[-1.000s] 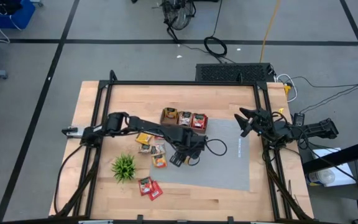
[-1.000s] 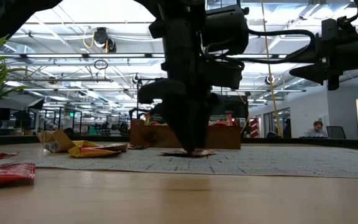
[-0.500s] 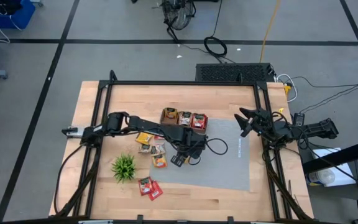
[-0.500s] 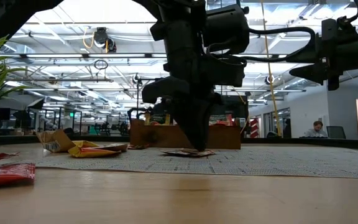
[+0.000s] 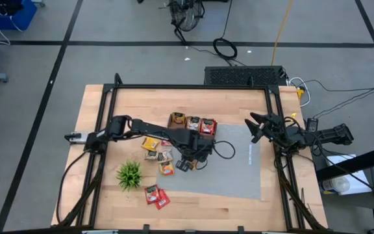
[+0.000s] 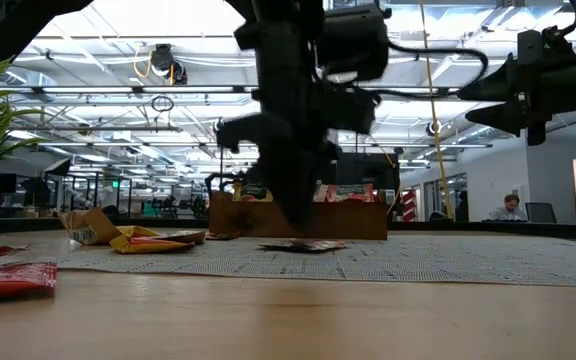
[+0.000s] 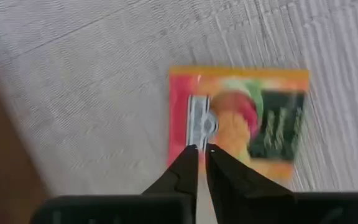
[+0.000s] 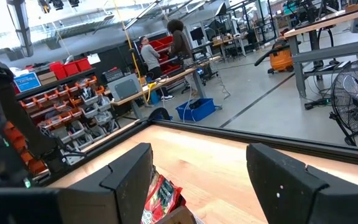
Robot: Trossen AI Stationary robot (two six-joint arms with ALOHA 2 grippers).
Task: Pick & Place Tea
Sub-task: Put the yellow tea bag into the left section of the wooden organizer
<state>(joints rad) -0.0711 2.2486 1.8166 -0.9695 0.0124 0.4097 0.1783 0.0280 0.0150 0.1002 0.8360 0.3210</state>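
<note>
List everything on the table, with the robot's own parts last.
Table: one, light wood, inside a black frame.
Mat: one, grey, on the table's right half.
Wooden tray: one, brown, packets inside, at the mat's far edge.
Loose tea packets: about four, yellow and orange, between plant and tray.
Red packets: two, near the front edge.
Packet on mat: one, orange-red.
Plant: one, green, front left.
Left end effector: fingers together, over that packet.
Right end effector: open, waiting at the right.
</note>
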